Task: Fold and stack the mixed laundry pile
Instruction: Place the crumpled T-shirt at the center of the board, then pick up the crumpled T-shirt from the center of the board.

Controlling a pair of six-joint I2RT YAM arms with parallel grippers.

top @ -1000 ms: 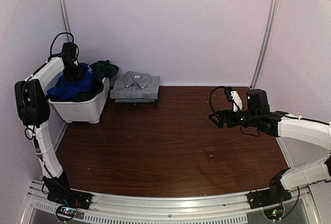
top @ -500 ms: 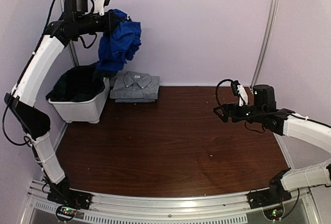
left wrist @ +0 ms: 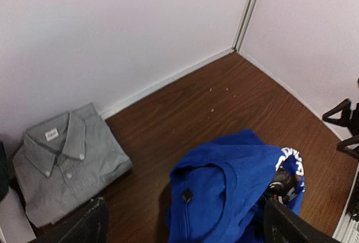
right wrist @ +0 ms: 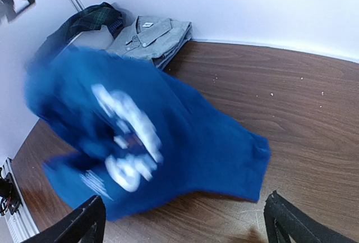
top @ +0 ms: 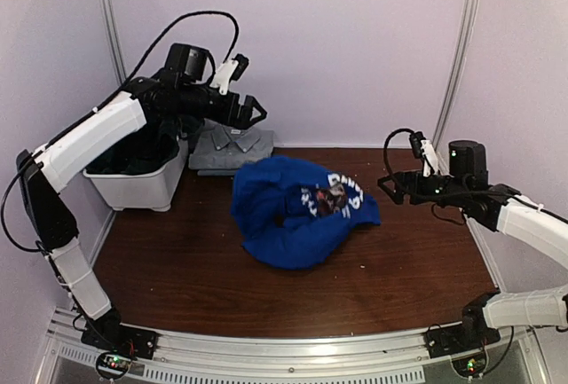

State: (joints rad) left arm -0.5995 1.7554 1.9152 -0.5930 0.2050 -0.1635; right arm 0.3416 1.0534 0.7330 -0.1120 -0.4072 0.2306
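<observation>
While left end effector [top: 256, 112] and right end effector [top: 388, 189] gape apart, basket [top: 142, 191] at upper left holds dark garments [top: 140, 149]; blue T-shirt [top: 297, 220] falls mid-frame above table [top: 177, 269].

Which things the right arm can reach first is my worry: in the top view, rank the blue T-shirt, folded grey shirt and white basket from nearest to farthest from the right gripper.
1. Blue T-shirt: crumpled above mid-table, just to the left of the right gripper.
2. Folded grey shirt: against the back wall, left of centre.
3. White basket: far-left corner, beside the grey shirt.
</observation>
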